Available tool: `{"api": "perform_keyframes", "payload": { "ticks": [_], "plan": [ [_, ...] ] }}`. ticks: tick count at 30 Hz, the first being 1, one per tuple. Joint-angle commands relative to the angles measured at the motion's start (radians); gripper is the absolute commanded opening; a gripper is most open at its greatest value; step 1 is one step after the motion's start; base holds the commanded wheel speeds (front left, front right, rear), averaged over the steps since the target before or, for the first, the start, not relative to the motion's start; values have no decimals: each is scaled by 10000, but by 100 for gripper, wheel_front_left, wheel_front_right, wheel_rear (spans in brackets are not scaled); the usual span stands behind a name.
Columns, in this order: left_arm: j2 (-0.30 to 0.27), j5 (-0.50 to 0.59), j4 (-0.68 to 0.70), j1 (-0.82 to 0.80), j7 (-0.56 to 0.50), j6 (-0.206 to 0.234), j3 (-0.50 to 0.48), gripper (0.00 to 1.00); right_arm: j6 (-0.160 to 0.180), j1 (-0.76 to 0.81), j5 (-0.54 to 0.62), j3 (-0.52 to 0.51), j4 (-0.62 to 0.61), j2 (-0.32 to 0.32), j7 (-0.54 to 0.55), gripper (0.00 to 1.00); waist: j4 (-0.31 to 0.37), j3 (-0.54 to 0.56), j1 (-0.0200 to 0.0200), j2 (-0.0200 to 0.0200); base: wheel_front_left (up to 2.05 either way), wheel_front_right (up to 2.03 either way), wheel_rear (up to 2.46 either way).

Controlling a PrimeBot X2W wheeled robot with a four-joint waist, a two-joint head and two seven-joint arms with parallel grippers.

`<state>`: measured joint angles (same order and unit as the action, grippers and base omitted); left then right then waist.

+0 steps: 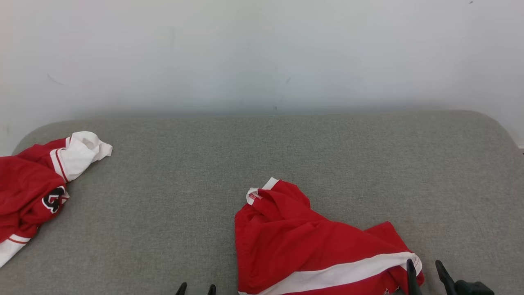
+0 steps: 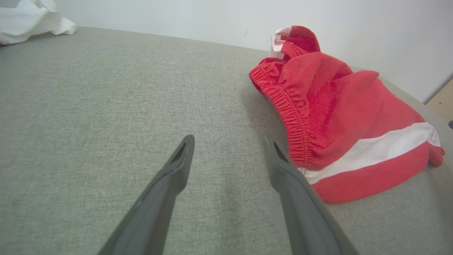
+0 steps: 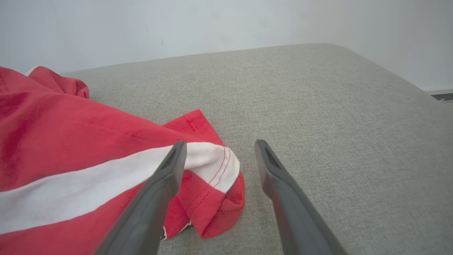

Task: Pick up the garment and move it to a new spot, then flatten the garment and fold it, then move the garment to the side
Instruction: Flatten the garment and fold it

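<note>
1. Check the right gripper [image 3: 220, 150]: its fingers stand spread and pinch nothing. The garment [image 1: 303, 241] lies on the grey cushion [image 1: 163, 164], its white-striped hem corner just beside the inner finger.
2. Check the left gripper [image 2: 229, 141]: it is spread and empty, with the elastic waistband just to its right.
3. Judge the progress: the garment is set down but bunched. Flattening, folding and the move aside appear to remain.
4. Disregard the second red garment [image 1: 28, 192], well off to the left gripper's left.

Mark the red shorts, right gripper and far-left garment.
red shorts [image 1: 294, 233], head view, red cloth above the white stripe.
right gripper [image 1: 423, 262], head view, midway between its fingertips.
far-left garment [image 1: 24, 184], head view, red body.
</note>
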<state>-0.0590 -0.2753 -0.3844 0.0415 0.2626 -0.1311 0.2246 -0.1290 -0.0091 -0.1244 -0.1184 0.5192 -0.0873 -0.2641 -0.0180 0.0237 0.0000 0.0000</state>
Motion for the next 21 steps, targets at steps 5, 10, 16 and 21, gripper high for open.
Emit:
{"api": "perform_keyframes", "payload": {
  "ticks": [5, 10, 16, 21],
  "plan": [
    [-173, -107, -144, 96, 35, 11, 500, 100, -36, 351, -45, -38, -318, 89, -2, 100, 125, -88, 0, 0, 0, 0, 0],
    [-447, -308, -455, -203, 35, 11, 1642, 100, -36, 140, -101, -3, 33, 62, -3, 100, 183, -207, 0, 0, 0, 0, 0],
    [-793, -624, -745, -691, 35, 11, 2705, 100, -36, -452, -160, 242, 637, -60, -2, 100, 185, -311, 0, 0, 0, 0, 0],
    [-937, -771, -962, -1107, 35, 11, 3153, 100, -36, -757, -288, 350, 1015, -200, -3, 100, 136, -360, 0, 0, 0, 0, 0]
  ]
}}
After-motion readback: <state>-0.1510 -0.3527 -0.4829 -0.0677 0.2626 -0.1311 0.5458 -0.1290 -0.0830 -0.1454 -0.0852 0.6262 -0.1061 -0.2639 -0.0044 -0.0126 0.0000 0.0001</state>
